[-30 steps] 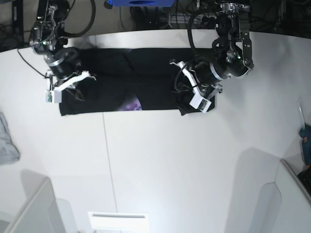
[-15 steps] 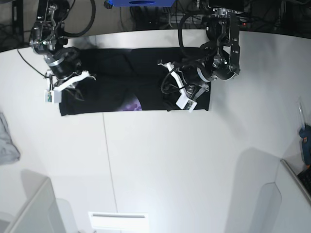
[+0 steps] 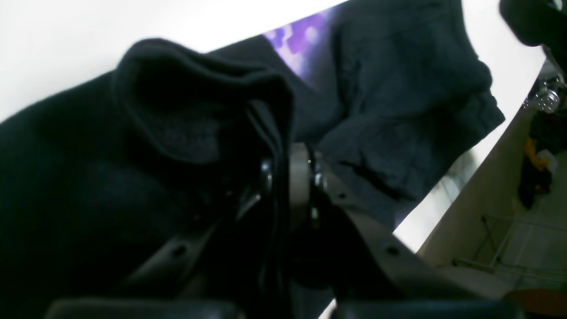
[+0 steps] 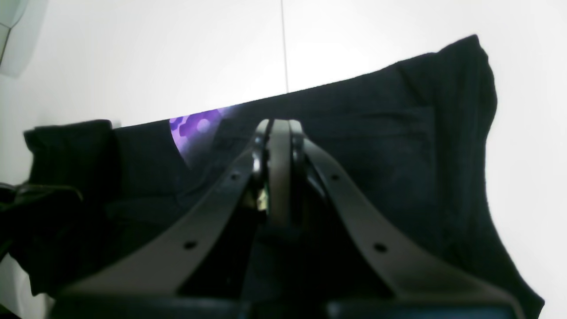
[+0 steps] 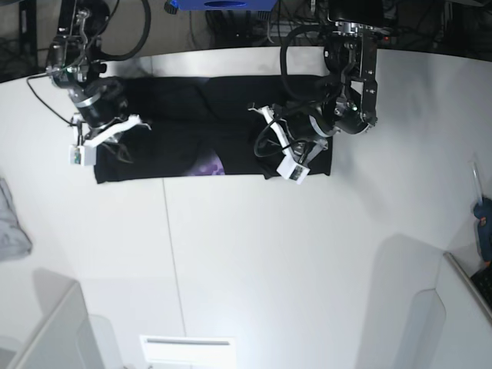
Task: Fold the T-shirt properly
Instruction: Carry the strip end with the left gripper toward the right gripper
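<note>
Black T-shirt spread across the far side of the white table, purple print peeking at its near edge, my left gripper clamped on a bunched fold, my right gripper pressed closed over the cloth, 2 arms low.

No readable text, label, brand, number or sign is shown in any view. Only a wordless purple print is seen on the T-shirt.
</note>
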Controlling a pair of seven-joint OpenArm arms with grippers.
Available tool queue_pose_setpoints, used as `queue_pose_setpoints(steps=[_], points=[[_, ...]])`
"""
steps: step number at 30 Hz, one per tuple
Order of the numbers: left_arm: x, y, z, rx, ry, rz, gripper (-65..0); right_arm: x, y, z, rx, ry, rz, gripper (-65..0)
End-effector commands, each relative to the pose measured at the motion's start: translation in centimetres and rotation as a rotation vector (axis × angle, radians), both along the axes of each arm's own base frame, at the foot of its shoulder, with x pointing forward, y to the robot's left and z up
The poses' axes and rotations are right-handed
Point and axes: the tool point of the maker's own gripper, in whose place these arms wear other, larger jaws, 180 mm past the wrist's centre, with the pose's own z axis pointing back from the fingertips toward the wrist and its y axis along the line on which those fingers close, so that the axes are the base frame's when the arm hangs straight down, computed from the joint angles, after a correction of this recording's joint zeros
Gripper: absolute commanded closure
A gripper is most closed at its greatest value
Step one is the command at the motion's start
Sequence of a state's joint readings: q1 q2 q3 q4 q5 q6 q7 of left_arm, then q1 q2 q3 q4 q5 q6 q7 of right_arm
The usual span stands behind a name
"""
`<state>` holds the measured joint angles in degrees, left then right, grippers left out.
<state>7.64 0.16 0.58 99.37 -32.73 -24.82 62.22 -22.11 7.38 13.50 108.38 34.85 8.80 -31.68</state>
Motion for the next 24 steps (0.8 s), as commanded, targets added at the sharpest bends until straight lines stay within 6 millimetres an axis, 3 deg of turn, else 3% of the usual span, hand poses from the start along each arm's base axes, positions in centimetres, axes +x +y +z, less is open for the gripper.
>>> queue_pose_setpoints(steps=[1, 9, 17, 24], points=[[0.7, -0.5, 1.1, -0.03, -0.037, 0.002, 0.0, 0.7, -0.3, 1.2, -0.003, -0.047, -0.005, 0.0], [0.4, -0.6, 1.1, -0.032, -0.034, -0.003, 0.0, 0.8, -0.3, 1.3, -0.003, -0.05, -0.005, 0.0], [-0.7, -2.6, 1.0, -0.041, -0.023, -0.07, 0.0, 0.9, -0.3, 1.3, -0.003, -0.052, -0.005, 0.0], [-0.5, -2.6, 1.1, -0.043, -0.026, -0.068, 0.0, 0.5, -0.6, 0.0, 0.003, -0.018, -0.016, 0.0]])
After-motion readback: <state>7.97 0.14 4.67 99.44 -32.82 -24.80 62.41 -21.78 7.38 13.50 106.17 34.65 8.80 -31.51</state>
